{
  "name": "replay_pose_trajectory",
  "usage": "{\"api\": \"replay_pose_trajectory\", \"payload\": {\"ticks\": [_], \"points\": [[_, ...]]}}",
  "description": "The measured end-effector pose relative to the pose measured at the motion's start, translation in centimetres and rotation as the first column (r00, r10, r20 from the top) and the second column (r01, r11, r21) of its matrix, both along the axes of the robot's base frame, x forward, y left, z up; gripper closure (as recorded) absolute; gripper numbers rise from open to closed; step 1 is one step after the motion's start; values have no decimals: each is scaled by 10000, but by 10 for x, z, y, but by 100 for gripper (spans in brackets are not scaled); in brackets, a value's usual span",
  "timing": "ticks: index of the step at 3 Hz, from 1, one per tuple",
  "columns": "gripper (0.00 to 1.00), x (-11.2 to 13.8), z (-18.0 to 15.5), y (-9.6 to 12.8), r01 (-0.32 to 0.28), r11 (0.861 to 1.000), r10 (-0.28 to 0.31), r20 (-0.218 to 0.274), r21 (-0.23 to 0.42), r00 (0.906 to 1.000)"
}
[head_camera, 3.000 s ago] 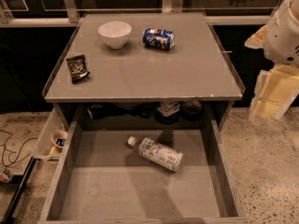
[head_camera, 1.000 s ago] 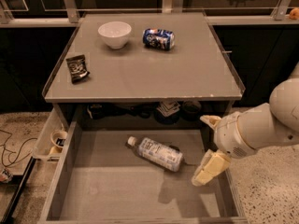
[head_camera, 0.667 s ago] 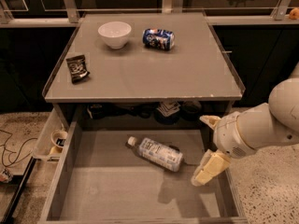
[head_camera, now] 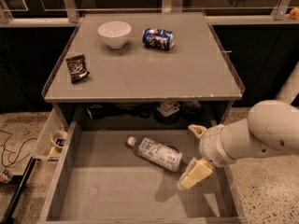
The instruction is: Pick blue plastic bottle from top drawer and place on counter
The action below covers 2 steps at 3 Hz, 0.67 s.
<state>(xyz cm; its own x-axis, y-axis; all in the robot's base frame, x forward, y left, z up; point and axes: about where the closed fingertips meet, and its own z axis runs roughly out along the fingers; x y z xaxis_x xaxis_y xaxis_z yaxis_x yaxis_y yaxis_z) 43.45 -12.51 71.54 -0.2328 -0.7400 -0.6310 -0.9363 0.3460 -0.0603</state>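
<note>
The blue plastic bottle (head_camera: 156, 154) lies on its side in the open top drawer (head_camera: 107, 190), with its white cap pointing to the back left. My gripper (head_camera: 188, 156) is inside the drawer at the right, just beyond the bottle's base end. It is open, with one cream finger (head_camera: 196, 130) behind and the other (head_camera: 194, 174) in front. It holds nothing. The counter (head_camera: 145, 73) is the grey top above the drawer.
On the counter stand a white bowl (head_camera: 114, 33), a blue-and-white can (head_camera: 158, 38) on its side and a dark snack packet (head_camera: 77, 67). A small side tray (head_camera: 52, 139) with a cup sticks out at the left. Speckled floor lies to the right.
My arm has come down from beside the cabinet's right side into the drawer. Over the last second the gripper has moved left, closer to the bottle's base. The bottle has not moved.
</note>
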Motion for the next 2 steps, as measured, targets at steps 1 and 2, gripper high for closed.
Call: {"api": "replay_pose_trajectory", "payload": {"ticks": [1,2], "points": [[0,13,-32,15,57,9987,-61,69,515,10000],[0,23,-54,26,122,9958,-130,82,912,9999]]}}
